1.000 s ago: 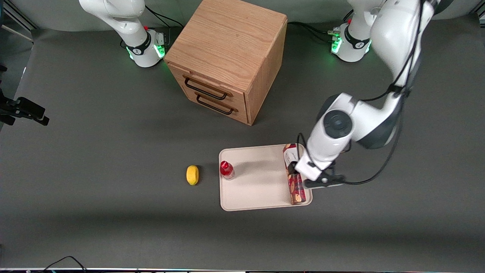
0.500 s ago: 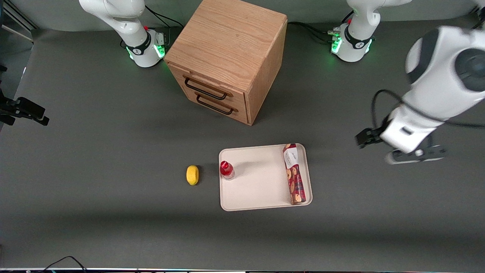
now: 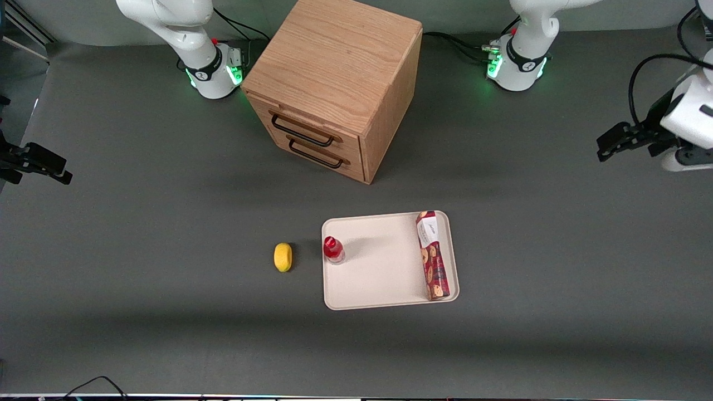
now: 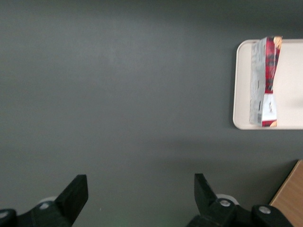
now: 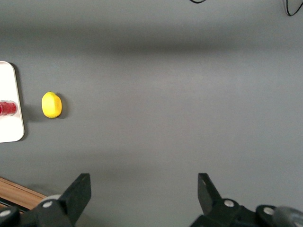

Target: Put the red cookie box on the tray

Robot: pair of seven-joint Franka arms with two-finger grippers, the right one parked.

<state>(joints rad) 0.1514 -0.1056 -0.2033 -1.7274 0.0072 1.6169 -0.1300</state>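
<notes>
Surroundings: red-capped bottle (image 3: 333, 249) on tray (image 3: 379, 275); lemon (image 3: 283, 257) beside.
Red cookie box (image 3: 432, 254): lies flat along tray's edge.
Gripper (image 3: 625, 140): fingers spread apart, empty, well apart.

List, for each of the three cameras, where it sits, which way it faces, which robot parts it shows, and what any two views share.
Front view: high, looking down at the table; both arm bases, the gripper up at the working arm's end.
Left wrist view: on the working arm, facing down; open gripper, red cookie box on the tray.
Right wrist view: on the parked arm, facing down; its own fingers, lemon.
Shared: tray, box in front and left wrist views.
</notes>
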